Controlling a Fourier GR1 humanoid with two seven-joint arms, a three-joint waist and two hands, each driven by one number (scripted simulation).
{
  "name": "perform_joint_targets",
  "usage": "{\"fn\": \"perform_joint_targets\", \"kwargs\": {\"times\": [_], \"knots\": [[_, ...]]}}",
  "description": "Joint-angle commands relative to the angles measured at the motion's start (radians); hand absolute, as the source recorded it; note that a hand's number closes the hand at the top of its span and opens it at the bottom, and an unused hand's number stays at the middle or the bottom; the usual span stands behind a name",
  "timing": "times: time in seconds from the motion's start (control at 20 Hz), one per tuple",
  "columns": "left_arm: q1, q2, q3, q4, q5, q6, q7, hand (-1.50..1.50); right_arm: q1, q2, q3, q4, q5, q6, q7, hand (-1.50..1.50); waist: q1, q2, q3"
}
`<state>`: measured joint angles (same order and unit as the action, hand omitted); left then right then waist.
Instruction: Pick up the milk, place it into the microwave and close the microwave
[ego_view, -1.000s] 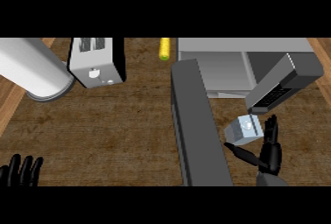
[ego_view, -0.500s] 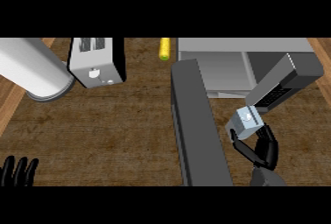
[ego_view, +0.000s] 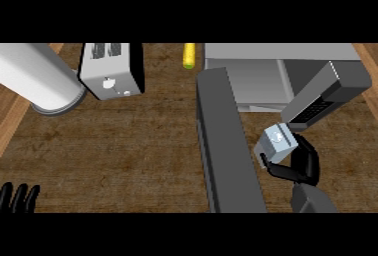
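Just in front of the microwave (ego_view: 295, 75), at the right of the tabletop (ego_view: 133, 145), my right hand (ego_view: 299, 164) holds the milk (ego_view: 276, 143). My fingers (ego_view: 307, 150) and thumb are curled round the small grey-white carton, which sits tilted in my grasp and clear of the wood. It hangs between the open microwave door (ego_view: 225, 145), which juts toward me as a long dark slab, and the microwave's dark control panel (ego_view: 325, 97) on the right.

By my judgement the pick-up is done and I am in the carrying step. The pale cavity lies just beyond the carton, so the next move calls for pushing the milk forward through the opening, keeping it off the door on one side and the panel on the other, then setting it down inside and letting go. After that the door has to be swung shut.

My left hand (ego_view: 19, 198) rests at the lower left edge, fingers straight and up, holding nothing.

Brown, wood-grained and worn-looking, the tabletop has lighter wooden strips along both sides. A toaster (ego_view: 111, 70) stands at the far side, a large white cylinder (ego_view: 37, 75) lies to its left, and a small yellow object (ego_view: 189, 55) sits near the microwave's far corner.
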<state>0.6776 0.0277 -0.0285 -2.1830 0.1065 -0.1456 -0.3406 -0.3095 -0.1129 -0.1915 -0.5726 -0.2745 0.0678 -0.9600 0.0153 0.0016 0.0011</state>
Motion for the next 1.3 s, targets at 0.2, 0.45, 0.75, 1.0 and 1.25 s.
{"fn": "perform_joint_targets", "kwargs": {"times": [0.2,0.45,0.75,1.0,1.25], "knots": [[-0.02,0.011,0.029,-0.025,0.044,-0.009,0.038,-1.5,-0.097,-0.124,0.09,0.039,0.032,0.352,0.098,1.5,-0.001,0.0,0.0],[0.012,0.013,0.069,0.022,0.077,-0.041,-0.019,-1.5,-0.018,-0.124,0.157,-0.081,0.068,0.378,0.087,1.5,-0.012,-0.005,-0.002],[0.056,0.001,0.065,0.024,0.039,-0.052,-0.056,-1.5,0.167,-0.061,0.24,-0.495,0.057,0.233,0.302,1.5,-0.024,-0.01,-0.003],[0.075,-0.011,0.059,0.015,0.06,-0.074,-0.058,-1.5,0.329,-0.03,0.289,-0.782,0.015,0.201,0.469,1.5,-0.021,-0.008,-0.003],[-0.027,0.036,0.17,0.053,0.134,-0.086,-0.004,-1.5,0.36,0.025,0.312,-0.929,0.018,0.086,0.601,1.5,-0.018,-0.003,-0.002]]}}
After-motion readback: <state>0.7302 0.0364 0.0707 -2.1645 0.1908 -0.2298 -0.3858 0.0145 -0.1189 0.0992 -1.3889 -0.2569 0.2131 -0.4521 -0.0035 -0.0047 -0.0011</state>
